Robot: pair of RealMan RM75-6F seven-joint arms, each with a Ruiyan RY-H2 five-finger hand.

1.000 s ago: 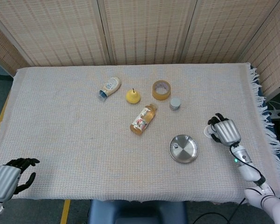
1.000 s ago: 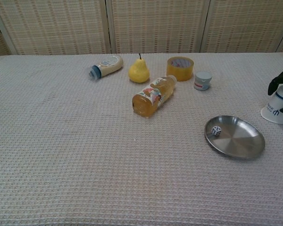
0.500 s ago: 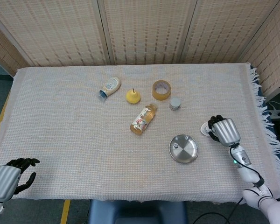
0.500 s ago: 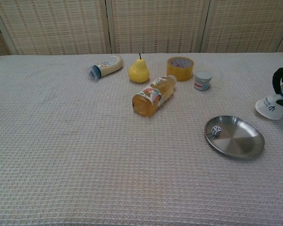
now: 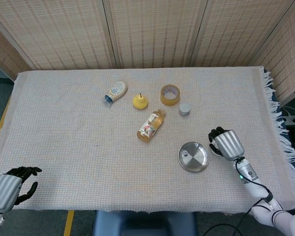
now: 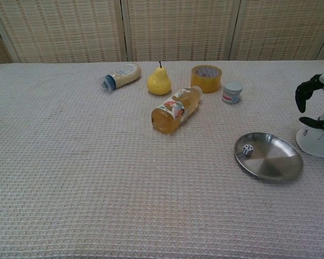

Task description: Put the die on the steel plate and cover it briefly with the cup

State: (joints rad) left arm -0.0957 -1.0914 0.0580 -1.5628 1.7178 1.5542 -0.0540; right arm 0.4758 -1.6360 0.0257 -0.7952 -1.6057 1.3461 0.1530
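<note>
The small white die (image 6: 248, 149) lies inside the round steel plate (image 6: 275, 164), near its left rim; from the head view the die (image 5: 185, 153) and plate (image 5: 200, 162) sit right of the table's middle. My right hand (image 5: 225, 144) holds the white cup (image 6: 316, 142) mouth-down just beside the plate's right edge, and its dark fingers (image 6: 305, 91) curl over the cup's top. In the head view the hand hides the cup. My left hand (image 5: 9, 187) hangs at the table's near left corner with its fingers apart, holding nothing.
A juice bottle (image 6: 175, 110) lies on its side left of the plate. Behind it are a yellow pear (image 6: 159, 82), a tipped white bottle (image 6: 120, 75), a tape roll (image 6: 206, 77) and a small jar (image 6: 232, 92). The fringed table edge (image 5: 280, 132) runs along the right.
My right hand has carried the cup leftward and nearer, from well right of the plate to its right edge. The die, the plate and my left hand have not moved.
</note>
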